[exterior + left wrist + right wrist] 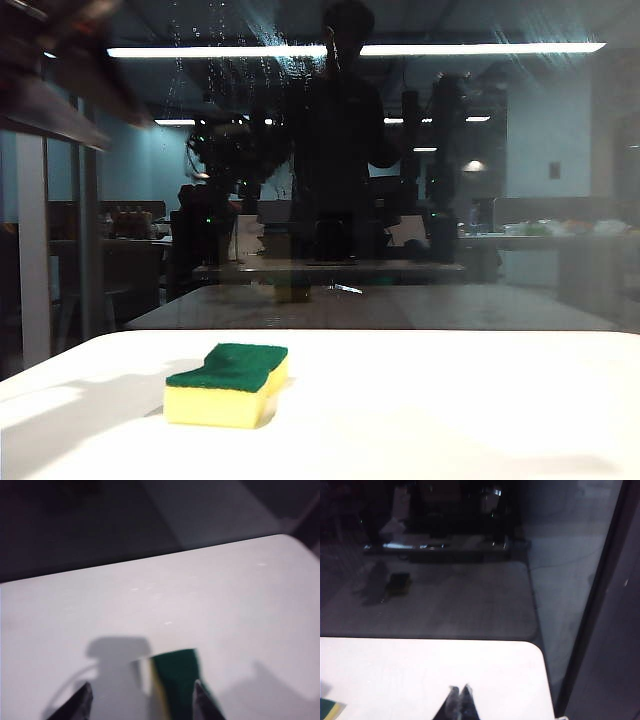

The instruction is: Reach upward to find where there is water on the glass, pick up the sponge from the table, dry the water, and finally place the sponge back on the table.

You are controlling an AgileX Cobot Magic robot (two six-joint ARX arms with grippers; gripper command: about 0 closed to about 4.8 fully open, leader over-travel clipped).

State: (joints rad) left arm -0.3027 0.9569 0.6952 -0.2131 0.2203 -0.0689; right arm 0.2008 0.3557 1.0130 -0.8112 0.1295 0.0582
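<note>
Yellow sponge lies on table below and beyond open left hand tips

sponge on table left, glass behind

Sponge flat on white table, green side up; water streaks high on glass.

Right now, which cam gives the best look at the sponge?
Exterior view: the whole sponge shows sharp, green layer up, lying on the table. The left wrist view has only a blurred part beyond the left pincer, cut off by the picture's edge. The right wrist view catches just a corner.
</note>
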